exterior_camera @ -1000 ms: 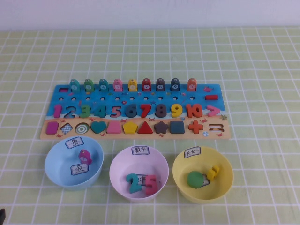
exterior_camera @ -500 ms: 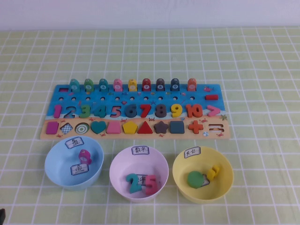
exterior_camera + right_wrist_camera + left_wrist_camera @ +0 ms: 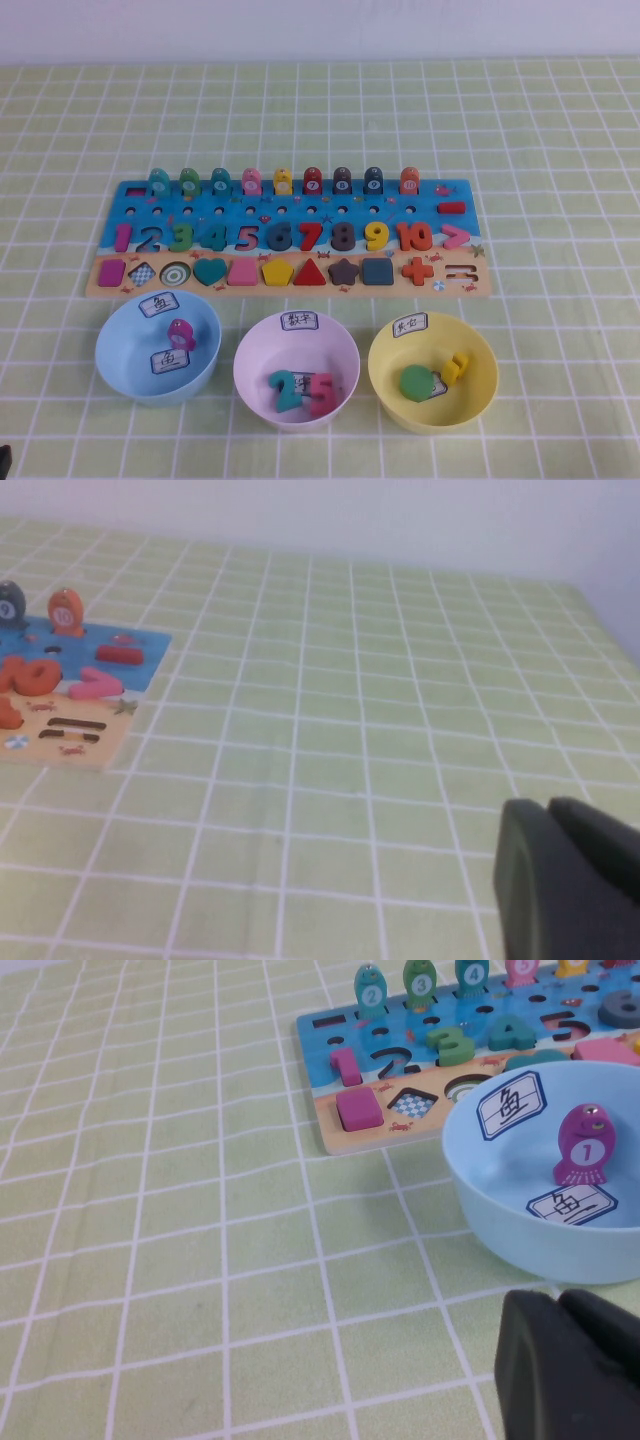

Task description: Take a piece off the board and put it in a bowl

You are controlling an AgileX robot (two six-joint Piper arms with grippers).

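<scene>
The yellow equals sign [image 3: 456,366] lies inside the pale yellow bowl [image 3: 482,392] at the front right, next to a green round piece [image 3: 416,382]. The board [image 3: 300,211] lies behind the bowls; its equals slot [image 3: 461,272] at the right end of the tan strip is empty, and it also shows in the right wrist view [image 3: 65,728]. Only my left gripper shows in the high view. My left gripper [image 3: 556,1302] is shut and empty, low over the cloth in front of the light blue bowl. My right gripper [image 3: 548,808] is shut and empty, over bare cloth to the right of the board.
A light blue bowl [image 3: 118,352] holds a purple fish piece [image 3: 180,332]. A pink bowl [image 3: 254,352] holds numbers 2 and 5. The orange plus sign [image 3: 418,268] and the other pieces sit on the board. Green checked cloth covers the table.
</scene>
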